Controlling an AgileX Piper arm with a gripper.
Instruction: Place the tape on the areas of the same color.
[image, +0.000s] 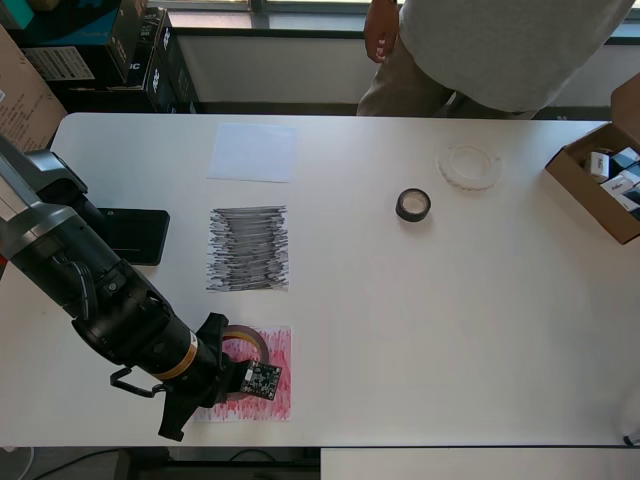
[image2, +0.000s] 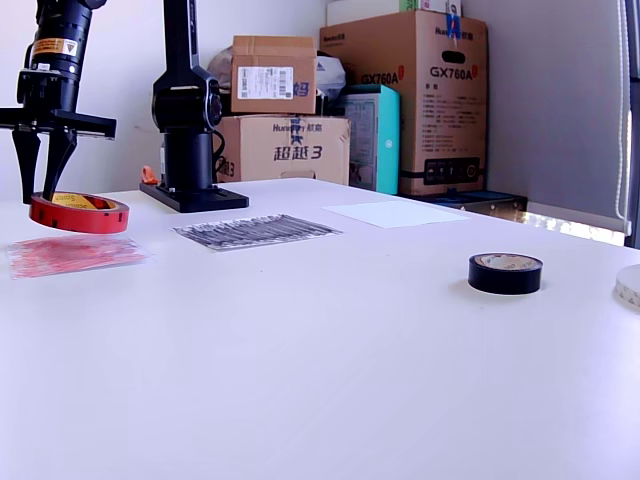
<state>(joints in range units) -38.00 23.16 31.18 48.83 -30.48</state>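
Claw (image2: 47, 165) pinches the red tape ring (image2: 79, 212) aloft; directly beneath lies the red-scribbled sheet (image2: 75, 254).

Near the worktop's (image2: 330, 360) far edge, at the exterior view's left, the black gripper (image2: 43, 165) is pointing straight down, its two fingers (image2: 24, 155) reaching to the large red tape ring (image2: 79, 213). One finger is sitting inside the ring and the other outside its wall. The ring is hanging level just above the red-scribbled paper sheet (image2: 75, 254), apart from it. Beside that sheet, toward the exterior view's right, the black-scribbled paper sheet (image2: 256, 230) is lying flat, and the plain white paper sheet (image2: 396, 213) is lying further right. The small black tape ring (image2: 505, 273) is resting flat toward the right edge. A whitish ring (image2: 630, 285) is peeking in there, cut off.
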